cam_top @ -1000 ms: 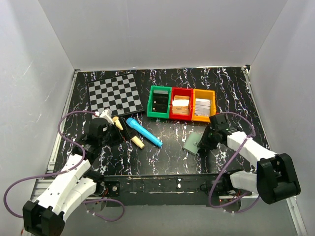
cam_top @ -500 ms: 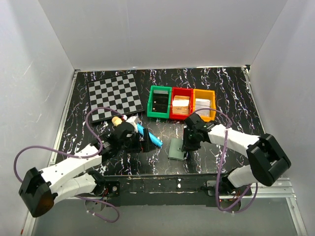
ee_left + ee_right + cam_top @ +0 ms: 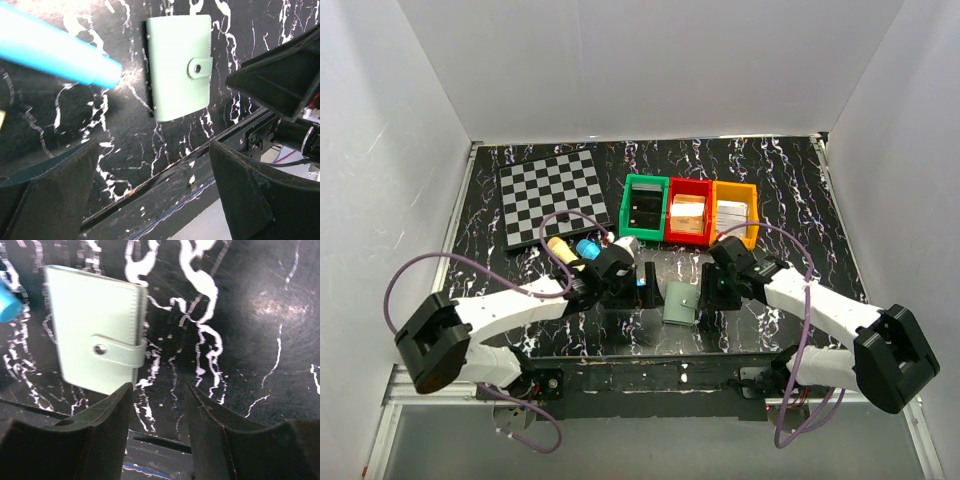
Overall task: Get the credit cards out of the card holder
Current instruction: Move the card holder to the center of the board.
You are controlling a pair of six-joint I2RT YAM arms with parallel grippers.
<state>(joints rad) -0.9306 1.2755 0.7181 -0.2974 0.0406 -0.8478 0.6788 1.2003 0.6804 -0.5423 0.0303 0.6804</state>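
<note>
- Swinging in from the far left side of the tabletop (image 3: 780, 180), the left hand (image 3: 642, 283) is now arriving close beside the card holder (image 3: 681, 303), while the right hand (image 3: 712, 293) is backing off a little to the holder's other side.
- Between the earlier views and this one, the card holder is going from being carried at a tilt by the right hand to lying flat on the tabletop, apart from both hands.
- That is leaving the task at its opening step, as I judge it: the card holder (image 3: 179, 65) is lying closed, its tab snapped down, and no credit cards are showing anywhere.
- In its own wrist view the left hand (image 3: 152, 150) is standing spread wide and holding nothing. The holder is lying ahead of its fingertips, roughly in line with the gap and a little toward the right finger.
- A blue marker (image 3: 55, 50) is lying ahead and to the left of that hand, its tip near the holder's edge but not touching.
- In its wrist view the right hand (image 3: 159, 390) is parted and empty too. The card holder (image 3: 95, 347) is sitting just ahead and left of its left finger, outside the gap, tab edge facing the hand.
- Both hands are flanking the holder, but neither is touching it.
</note>
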